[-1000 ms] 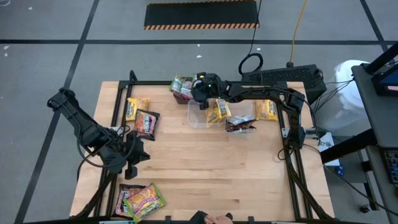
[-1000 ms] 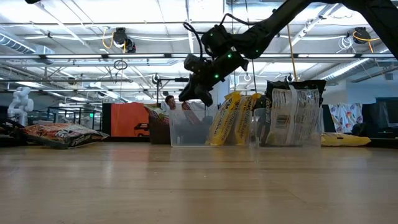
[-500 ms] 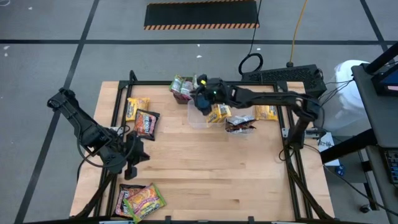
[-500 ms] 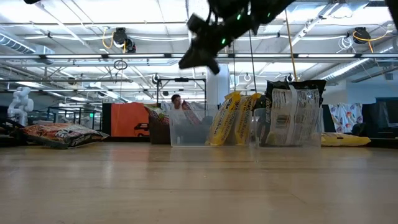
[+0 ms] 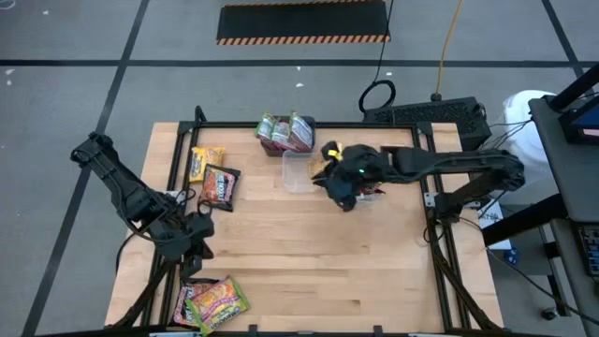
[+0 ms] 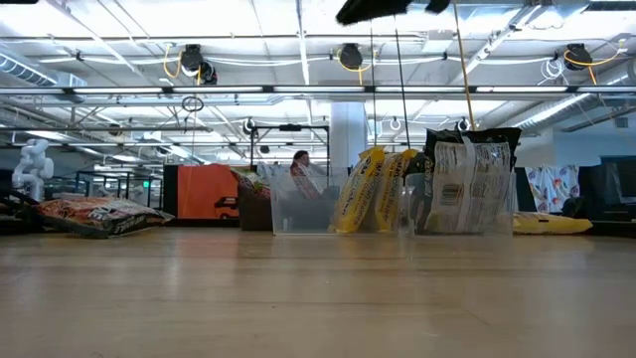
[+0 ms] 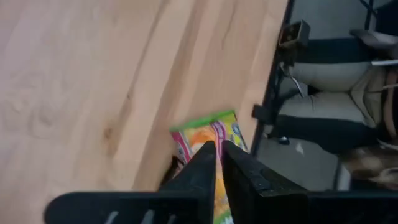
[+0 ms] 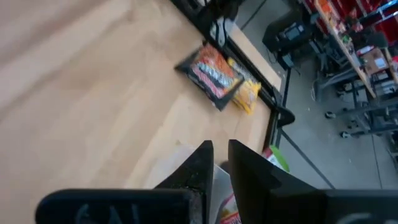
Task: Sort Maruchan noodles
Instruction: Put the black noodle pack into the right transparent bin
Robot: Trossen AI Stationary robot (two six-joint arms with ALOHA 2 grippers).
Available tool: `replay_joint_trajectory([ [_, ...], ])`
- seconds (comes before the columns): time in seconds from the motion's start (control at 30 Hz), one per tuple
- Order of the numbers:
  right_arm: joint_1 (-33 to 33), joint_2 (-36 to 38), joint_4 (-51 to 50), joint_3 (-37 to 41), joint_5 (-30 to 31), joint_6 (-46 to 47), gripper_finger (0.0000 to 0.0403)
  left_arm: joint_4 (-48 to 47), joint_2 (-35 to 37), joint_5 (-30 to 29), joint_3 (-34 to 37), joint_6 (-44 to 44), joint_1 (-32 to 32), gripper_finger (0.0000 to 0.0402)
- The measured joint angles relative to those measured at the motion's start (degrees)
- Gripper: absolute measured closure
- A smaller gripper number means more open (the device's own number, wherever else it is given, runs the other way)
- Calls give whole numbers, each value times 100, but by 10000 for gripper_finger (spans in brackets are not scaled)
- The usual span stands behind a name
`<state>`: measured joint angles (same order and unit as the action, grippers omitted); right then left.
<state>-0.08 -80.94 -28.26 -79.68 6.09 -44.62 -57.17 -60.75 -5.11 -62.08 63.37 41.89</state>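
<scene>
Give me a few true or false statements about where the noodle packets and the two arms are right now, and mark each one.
1. Yellow packets stand upright in a clear tub. True.
2. The right tool is down on the tabletop. False: the low view shows the arm high above the tubs.
3. A yellow packet and a dark packet lie side by side on the table. True.
4. The left tool grips a green-edged packet. False: its fingers are nearly together with nothing between them, and the packet lies beyond them.
</scene>
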Motion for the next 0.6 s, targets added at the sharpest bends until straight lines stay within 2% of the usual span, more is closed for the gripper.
replay_joint_trajectory([
  [0.1, 201, 266, -212, -2, 0, 163, 360, 1, 2, 213, 0, 19, 0, 395],
  [0.3, 519, 661, -631, -2, 63, 197, 360, -3, 0, 53, 0, 399, 0, 379],
  [0.5, 791, 825, -803, -2, 967, 355, 360, -272, 0, -93, 0, 898, 0, 361],
  [0.6, 840, 823, -859, -2, 1204, 383, 360, -446, 0, -259, 0, 949, -2, 345],
])
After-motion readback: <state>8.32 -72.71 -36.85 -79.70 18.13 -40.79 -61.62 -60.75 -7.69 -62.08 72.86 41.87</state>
